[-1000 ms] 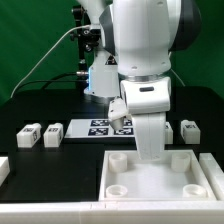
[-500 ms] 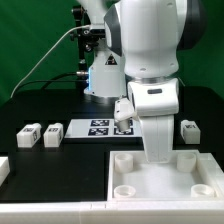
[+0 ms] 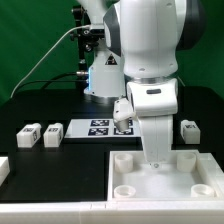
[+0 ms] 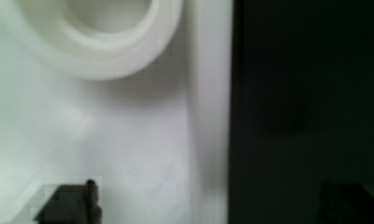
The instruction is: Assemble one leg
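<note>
Three small white legs with black-and-white tags lie on the black table. Two legs (image 3: pixel 28 134) (image 3: pixel 52 133) are at the exterior view's left and one leg (image 3: pixel 188 130) is at its right. My gripper (image 3: pixel 155 157) hangs low over the back edge of the large white panel (image 3: pixel 160 185), far from every leg. In the wrist view the gripper (image 4: pixel 202 205) is open, with two dark fingers (image 4: pixel 68 203) at the frame's edge. The panel's edge is between the jaws. Below them are the panel's surface, a round socket (image 4: pixel 116 40) and the table.
The marker board (image 3: pixel 98 127) lies behind the panel, partly hidden by the arm. A white part (image 3: pixel 3 170) shows at the exterior view's far left edge. The arm's base and cables stand at the back.
The arm has moved toward the exterior view's right over the panel's back edge. The legs have not moved.
</note>
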Controlling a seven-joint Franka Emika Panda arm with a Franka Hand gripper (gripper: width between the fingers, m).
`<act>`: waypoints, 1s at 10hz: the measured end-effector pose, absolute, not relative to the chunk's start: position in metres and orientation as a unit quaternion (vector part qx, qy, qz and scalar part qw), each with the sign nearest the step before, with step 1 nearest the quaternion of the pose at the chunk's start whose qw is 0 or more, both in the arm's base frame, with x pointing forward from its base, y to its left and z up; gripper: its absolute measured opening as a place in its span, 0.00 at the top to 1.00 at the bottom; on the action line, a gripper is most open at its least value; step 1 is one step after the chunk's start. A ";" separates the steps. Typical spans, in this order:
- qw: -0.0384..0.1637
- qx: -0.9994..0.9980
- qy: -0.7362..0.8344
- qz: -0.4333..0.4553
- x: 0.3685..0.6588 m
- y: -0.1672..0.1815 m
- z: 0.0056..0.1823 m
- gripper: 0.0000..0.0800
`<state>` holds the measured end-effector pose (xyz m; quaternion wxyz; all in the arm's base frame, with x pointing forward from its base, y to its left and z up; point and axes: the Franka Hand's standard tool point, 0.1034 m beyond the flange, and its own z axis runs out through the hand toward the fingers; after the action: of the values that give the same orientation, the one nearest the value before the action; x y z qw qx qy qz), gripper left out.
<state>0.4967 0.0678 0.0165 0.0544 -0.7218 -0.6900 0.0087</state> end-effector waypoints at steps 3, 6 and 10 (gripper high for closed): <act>0.054 -0.722 -0.690 0.009 0.497 0.068 0.016 0.19; 0.052 -0.725 -0.687 0.008 0.497 0.063 0.020 0.19; 0.035 -0.773 -0.634 0.002 0.491 0.079 0.053 0.19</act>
<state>0.4910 0.0787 0.0526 0.0352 -0.7725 -0.6340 0.0021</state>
